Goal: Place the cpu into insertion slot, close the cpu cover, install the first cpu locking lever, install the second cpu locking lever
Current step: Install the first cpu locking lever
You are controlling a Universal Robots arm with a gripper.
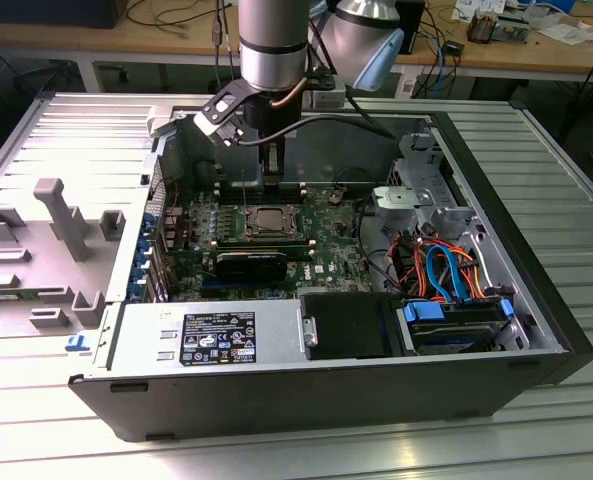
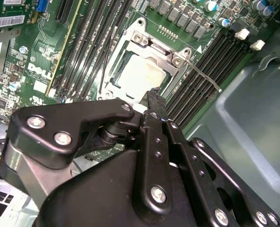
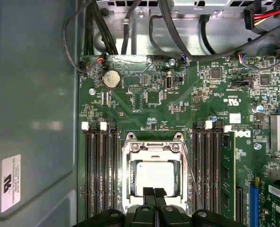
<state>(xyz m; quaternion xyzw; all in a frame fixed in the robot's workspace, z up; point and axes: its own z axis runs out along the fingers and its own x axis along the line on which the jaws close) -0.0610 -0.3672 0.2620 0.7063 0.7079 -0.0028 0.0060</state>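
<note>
The cpu (image 3: 155, 176) lies flat in the insertion slot (image 3: 130, 198), its silver-grey top showing through the window of the cpu cover (image 3: 154, 147), which is down over it. In the second wrist view the cpu (image 2: 140, 75) sits just beyond my fingertips. My gripper (image 3: 154, 192) hangs over the slot's edge with its two black fingers pressed together and nothing between them. A thin locking lever (image 3: 192, 177) runs along one side of the slot, and its end (image 2: 207, 79) sticks out over the memory slots. In the exterior view my gripper (image 1: 273, 185) stands just behind the slot (image 1: 273, 220).
The green board (image 1: 326, 235) lies inside an open computer case (image 1: 306, 390). Long black memory slots (image 3: 102, 175) flank the socket on both sides. Cables (image 1: 446, 265) and a drive bay (image 1: 456, 325) fill the exterior view's right. A grey fixture (image 1: 61, 215) stands on the table at the left.
</note>
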